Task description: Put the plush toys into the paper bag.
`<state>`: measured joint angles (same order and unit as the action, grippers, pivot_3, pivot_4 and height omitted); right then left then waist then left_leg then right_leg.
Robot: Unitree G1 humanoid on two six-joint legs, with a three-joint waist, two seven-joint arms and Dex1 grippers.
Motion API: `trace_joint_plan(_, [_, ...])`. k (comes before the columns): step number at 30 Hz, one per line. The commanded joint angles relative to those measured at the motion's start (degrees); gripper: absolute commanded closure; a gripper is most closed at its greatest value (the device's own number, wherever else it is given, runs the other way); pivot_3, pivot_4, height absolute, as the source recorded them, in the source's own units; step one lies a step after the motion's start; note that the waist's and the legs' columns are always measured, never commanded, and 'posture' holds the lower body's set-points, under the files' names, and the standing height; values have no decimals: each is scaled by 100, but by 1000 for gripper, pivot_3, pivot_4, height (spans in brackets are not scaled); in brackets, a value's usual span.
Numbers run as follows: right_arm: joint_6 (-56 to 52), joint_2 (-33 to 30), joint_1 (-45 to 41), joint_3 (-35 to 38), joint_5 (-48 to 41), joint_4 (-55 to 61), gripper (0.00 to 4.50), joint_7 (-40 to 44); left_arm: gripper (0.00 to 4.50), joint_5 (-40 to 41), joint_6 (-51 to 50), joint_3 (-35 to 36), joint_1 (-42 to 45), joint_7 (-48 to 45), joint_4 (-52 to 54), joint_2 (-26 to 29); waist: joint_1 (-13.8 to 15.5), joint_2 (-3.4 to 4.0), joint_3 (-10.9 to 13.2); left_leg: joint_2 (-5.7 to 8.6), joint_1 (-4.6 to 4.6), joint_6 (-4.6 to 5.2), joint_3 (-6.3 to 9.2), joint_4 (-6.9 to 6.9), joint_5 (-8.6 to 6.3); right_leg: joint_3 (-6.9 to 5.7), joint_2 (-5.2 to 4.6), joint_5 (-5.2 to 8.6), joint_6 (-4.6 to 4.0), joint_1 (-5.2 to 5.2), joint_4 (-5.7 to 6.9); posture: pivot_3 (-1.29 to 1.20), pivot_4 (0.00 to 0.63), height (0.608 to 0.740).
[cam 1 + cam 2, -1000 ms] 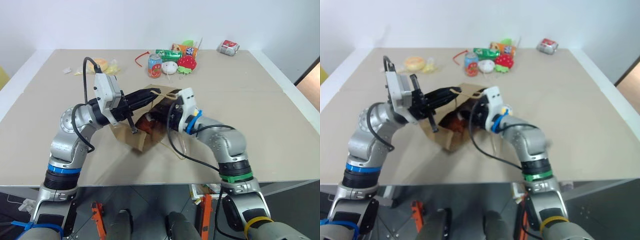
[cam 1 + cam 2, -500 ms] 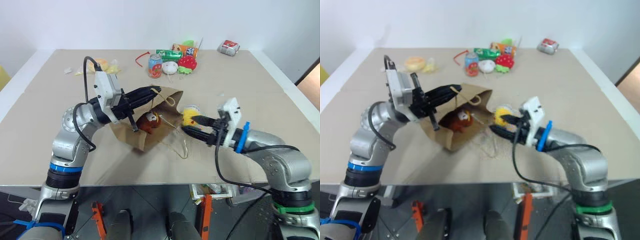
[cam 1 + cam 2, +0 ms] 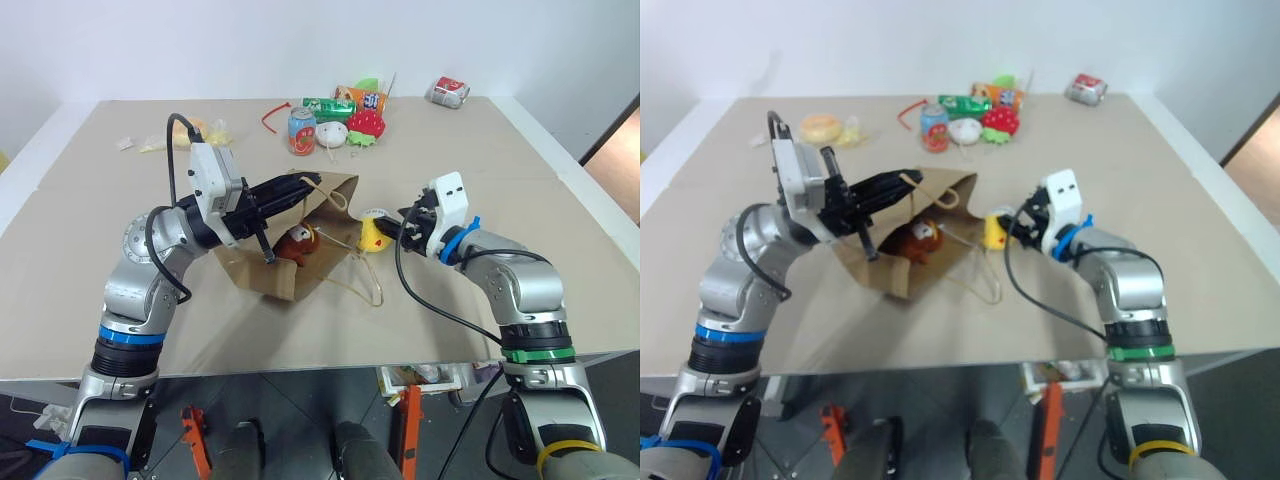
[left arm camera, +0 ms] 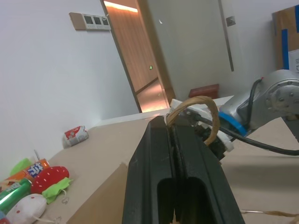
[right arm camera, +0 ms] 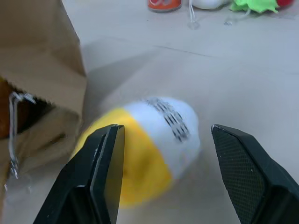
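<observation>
Left eye view is showing the left gripper [image 3: 300,190] pinching one twisted cord handle [image 4: 194,106] of the brown paper bag [image 3: 290,250] between its closed fingers [image 4: 173,186], and that hold is lifting the upper lip so the mouth is gaping sideways toward the right arm; the bag itself is lying on its side on the worktop [image 3: 120,310], so the raised handle looks to be what is keeping the opening usable. Inside that mouth the brown monkey plush [image 3: 297,243] is sitting, tan face showing, so by my reading one toy is already in. The yellow chick plush [image 3: 374,233] with its white top is lying on the worktop just beside the bag's mouth, outside it, beside a loose handle loop [image 3: 366,285] that is trailing on the surface. The right gripper [image 5: 166,163] is pointing at the chick with its fingers [image 5: 100,172] standing open on either side of it, not gripping, which suggests it is lining up to take the toy and carry it the short way into the opening. At the far edge a red soda can [image 3: 301,132], a green can, a white round plush [image 3: 333,134], a strawberry plush [image 3: 366,124] and snack packets are sitting well apart from the bag.
</observation>
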<state>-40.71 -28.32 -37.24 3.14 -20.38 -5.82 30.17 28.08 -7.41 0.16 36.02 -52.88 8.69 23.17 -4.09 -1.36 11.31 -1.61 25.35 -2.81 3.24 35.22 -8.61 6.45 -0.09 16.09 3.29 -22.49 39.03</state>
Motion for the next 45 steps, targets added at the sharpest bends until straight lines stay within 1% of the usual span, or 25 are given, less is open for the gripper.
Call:
trace_joint_plan(1, [-24, 196, -310, -122, 122, -143, 1280, -89, 4500, 55, -5, 80, 92, 79, 221, 25, -1, 0, 0, 0, 0, 0, 0, 0, 0, 0, 0, 0, 0, 0, 0, 0, 150, 740])
trace_joint_plan(4, [-198, 227, -238, -460, 319, -226, 1280, -130, 4500, 59, -9, 91, 72, 93, 242, 29, -3, 0, 0, 0, 0, 0, 1, 0, 0, -2, 1, 2, 3, 0, 0, 0, 150, 740])
trace_joint_plan(5, [-244, 242, -226, -561, 415, -298, 1657, -172, 4500, 59, -7, 94, 66, 95, 245, 30, -4, 0, 0, 0, 0, 0, 2, 0, 0, -3, 1, 2, 3, 0, 0, 0, 150, 740])
trace_joint_plan(6, [-268, 255, -226, -616, 487, -355, 1774, -195, 4500, 59, -7, 95, 63, 98, 246, 31, -5, 0, 0, -1, 0, 0, 2, 1, 0, -3, 1, 1, 2, 1, 0, 0, 150, 740])
trace_joint_plan(7, [-285, 268, -228, -631, 531, -400, 2032, -222, 4500, 62, -12, 95, 54, 103, 262, 35, -5, 0, 0, -1, -1, 0, 2, 1, 0, -3, 2, 1, 2, 0, 0, 0, 150, 740])
trace_joint_plan(8, [-262, 275, -231, -658, 589, -460, 2582, -246, 4500, 62, -14, 98, 46, 109, 272, 38, -5, 0, 0, -3, -2, 0, 3, 1, 0, -3, 3, 1, 2, 1, 0, 0, 150, 740])
trace_joint_plan(9, [-245, 299, -241, -645, 607, -513, 2753, -278, 4500, 59, -10, 102, 39, 113, 277, 42, -5, 0, 0, -3, -3, 0, 2, 1, 0, -3, 4, 1, 2, 1, 0, 0, 150, 740])
trace_joint_plan(10, [-213, 315, -253, -635, 632, -554, 3040, -304, 4500, 56, -6, 106, 33, 116, 279, 46, -5, 0, 0, -3, -3, 0, 3, 1, 0, -3, 4, 1, 1, 1, 0, 0, 150, 740])
trace_joint_plan(11, [-190, 333, -270, -601, 633, -578, 3535, -328, 4500, 53, -4, 110, 23, 121, 289, 50, -5, 0, 0, -3, -3, 0, 3, 1, 0, -3, 4, 1, 1, 1, 1, 0, 150, 740])
trace_joint_plan(14, [-133, 322, -301, -556, 640, -535, 4470, -260, 4500, 51, 0, 113, 5, 132, 304, 58, -5, 0, 0, -3, -6, 0, 3, 3, 0, -4, 4, 0, 1, 5, 1, 0, 150, 740])
trace_joint_plan(17, [-132, 243, -359, -369, 579, -463, 4470, -255, 4500, 64, -11, 111, -18, 136, 334, 68, -6, 0, 0, -4, -8, 1, 3, 5, 1, -4, 4, -3, 0, 8, 1, 0, 150, 740])
trace_joint_plan(19, [-173, 122, -414, 101, 301, -235, 4470, -231, 4500, 77, -20, 108, -30, 128, 349, 75, -6, 0, 0, -3, -8, 1, 3, 6, 1, -4, 4, -5, 1, 8, 1, 0, 150, 740])
trace_joint_plan(22, [-307, -268, -299, 827, -329, 373, 4470, 250, 4500, 85, -34, 95, -36, 122, 360, 78, -5, 0, 0, -3, -6, 1, 3, 6, 1, -4, 4, -4, 1, 6, 1, 0, 150, 740])
trace_joint_plan(24, [-256, -604, -25, 1135, -627, 875, 4470, 689, 4500, 85, -37, 89, -34, 113, 356, 80, 7, 7, 4, -3, -3, 1, 3, 6, 1, -4, 4, -4, 2, 5, 1, 0, 150, 740])
trace_joint_plan(27, [-187, -985, 420, 1316, -925, 1608, 4470, 1232, 4500, 84, -36, 84, -29, 95, 340, 89, 70, 9, 6, 4, 4, 1, 3, 6, 1, -4, -3, 0, 9, 3, 0, 0, 150, 740])
trace_joint_plan(29, [-307, -1151, 756, 1346, -1313, 2265, 4470, 1569, 4500, 89, -31, 79, -18, 71, 319, 99, 71, 9, 6, 5, 5, 4, 4, 0, -7, -8, -6, 14, 16, 3, -5, 0, 150, 740])
trace_joint_plan(30, [-376, -1191, 916, 1200, -1438, 2614, 4470, 1678, 4500, 92, -27, 76, -11, 56, 306, 102, 63, 9, 6, 1, 0, 5, 3, -4, -8, -7, -3, 16, 13, 2, -4, 0, 150, 740])
trace_joint_plan(32, [-559, -1066, 1000, 799, -1503, 2958, 4470, 1585, 4500, 92, -12, 73, 6, 29, 270, 101, 52, 10, 6, -2, -4, 5, 3, -4, -8, -6, 0, 15, 10, 3, -1, 0, 150, 740])
trace_joint_plan(36, [-658, -569, 889, 25, -1319, 3010, 4470, 1250, 4500, 92, 13, 74, 32, -2, 213, 90, 35, 10, 6, -6, -10, 4, 3, -1, -6, -6, 4, 9, 2, 6, 0, 0, 150, 740])
trace_joint_plan(40, [-694, -147, 751, -420, -1244, 2916, 4470, 965, 4500, 93, 18, 81, 40, -17, 204, 78, 6, 9, 6, -4, -11, 4, 2, 9, 1, -6, 3, -3, 0, 8, 1, 0, 150, 740])
trace_joint_plan(45, [-794, 645, 199, -758, -937, 1936, 4470, 285, 4500, 93, -5, 90, 12, -3, 243, 86, 9, 9, 6, -2, 0, 2, 4, 9, 1, -7, 1, 0, 6, 6, -2, 0, 150, 740])
